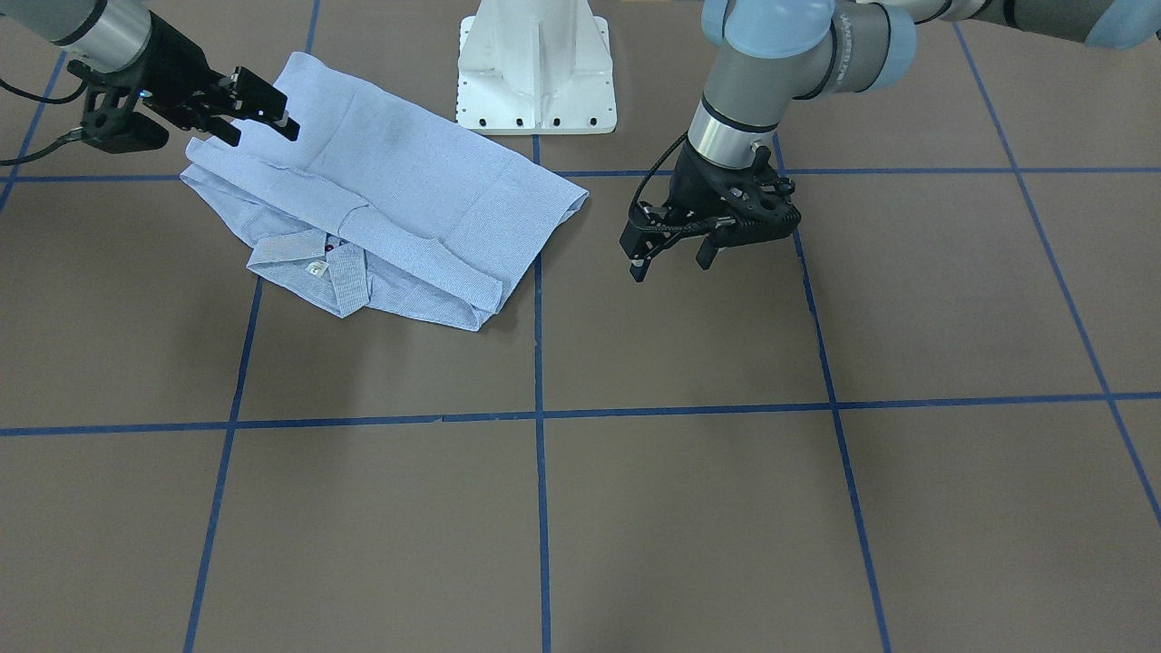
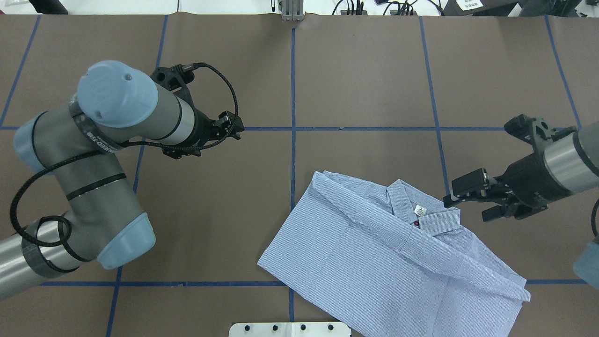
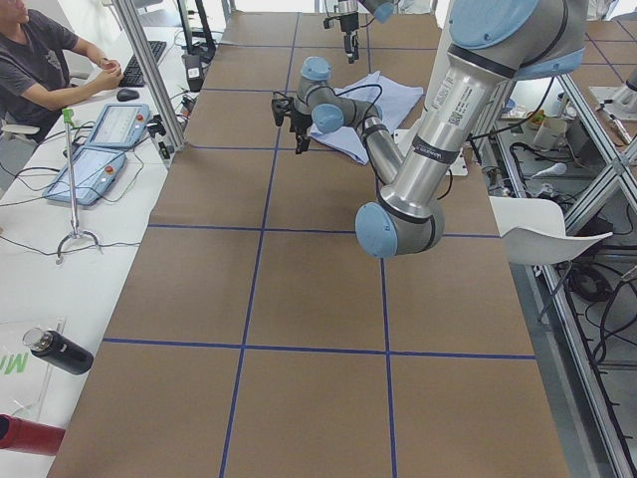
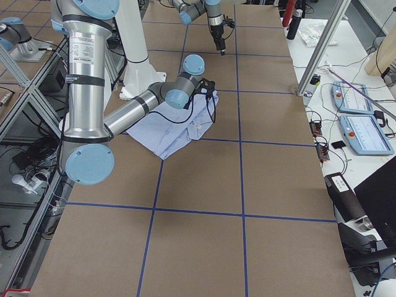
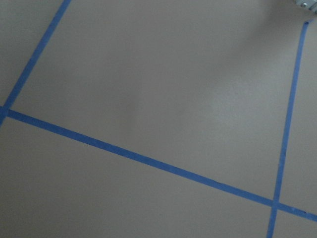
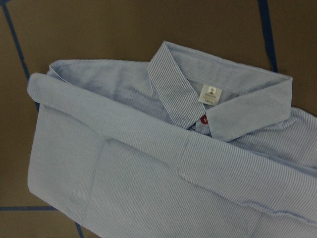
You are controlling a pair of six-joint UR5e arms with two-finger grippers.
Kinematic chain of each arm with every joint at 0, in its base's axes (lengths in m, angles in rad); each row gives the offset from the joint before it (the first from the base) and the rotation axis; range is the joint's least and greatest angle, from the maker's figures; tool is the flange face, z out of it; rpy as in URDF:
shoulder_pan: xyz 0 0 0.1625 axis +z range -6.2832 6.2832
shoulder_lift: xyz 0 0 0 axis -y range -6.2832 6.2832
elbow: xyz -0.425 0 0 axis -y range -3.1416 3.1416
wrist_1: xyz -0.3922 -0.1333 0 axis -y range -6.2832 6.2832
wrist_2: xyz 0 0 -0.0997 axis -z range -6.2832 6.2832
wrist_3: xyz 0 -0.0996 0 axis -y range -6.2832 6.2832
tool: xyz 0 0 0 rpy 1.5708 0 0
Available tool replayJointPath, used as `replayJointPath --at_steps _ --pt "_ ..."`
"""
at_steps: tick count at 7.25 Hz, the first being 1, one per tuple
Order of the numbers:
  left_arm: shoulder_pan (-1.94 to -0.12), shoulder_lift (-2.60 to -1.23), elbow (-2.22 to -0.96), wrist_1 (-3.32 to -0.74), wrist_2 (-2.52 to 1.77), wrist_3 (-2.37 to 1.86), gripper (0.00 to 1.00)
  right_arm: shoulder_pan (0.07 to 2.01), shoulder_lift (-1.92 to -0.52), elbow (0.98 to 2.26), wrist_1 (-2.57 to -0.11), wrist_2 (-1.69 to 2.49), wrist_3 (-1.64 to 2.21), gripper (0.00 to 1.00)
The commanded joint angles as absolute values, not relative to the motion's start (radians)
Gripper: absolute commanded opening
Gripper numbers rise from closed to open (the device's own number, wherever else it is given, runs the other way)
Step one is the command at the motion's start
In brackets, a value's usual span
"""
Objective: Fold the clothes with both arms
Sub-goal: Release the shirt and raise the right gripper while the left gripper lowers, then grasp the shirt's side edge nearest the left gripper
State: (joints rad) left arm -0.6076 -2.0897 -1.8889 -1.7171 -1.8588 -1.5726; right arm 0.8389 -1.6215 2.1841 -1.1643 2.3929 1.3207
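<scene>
Joints of the left arm folded back at the overhead view's left edge, left gripper hanging over bare brown table near a crossing of blue tape lines, well apart from the shirt. Jaws hard to read from above; plain only from the front-facing camera: fingers spread, nothing between them. From the left wrist camera, just table and tape.

Middle to right: shirt folded into a slanted block, lying on the robot's right half of the table, near edge close to the white pedestal, collar turned toward the far side. Neck label marked "2" and red button just beneath it legible only from the right wrist camera; mere specks overhead.

Far right: right gripper just beside the collar's end, fingers parted, empty. Touching the cloth or above it: cannot tell from above; from the front, fingertips overlapping the shirt's edge.

Only from the left-end camera: person seated at the side bench
</scene>
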Motion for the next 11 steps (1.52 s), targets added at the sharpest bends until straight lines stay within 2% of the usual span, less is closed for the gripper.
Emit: replayJointPath --at_steps 1,3,6,11 --pt "-0.446 -2.072 -1.902 -1.773 -1.859 -1.780 0.99 0.938 -1.568 2.146 -1.166 2.388 1.247 1.00" --pt "-0.329 -2.074 -1.888 -1.776 -1.838 -1.902 0.98 0.986 -1.548 2.125 -1.166 2.387 1.246 1.00" --pt "-0.299 -2.086 -1.778 -1.808 -1.807 -1.904 0.96 0.992 -1.546 2.131 -1.166 2.387 1.246 1.00" --pt "-0.272 -2.102 -1.775 -1.821 -1.807 -1.908 0.93 0.997 -1.548 2.132 -1.166 2.387 1.247 1.00"
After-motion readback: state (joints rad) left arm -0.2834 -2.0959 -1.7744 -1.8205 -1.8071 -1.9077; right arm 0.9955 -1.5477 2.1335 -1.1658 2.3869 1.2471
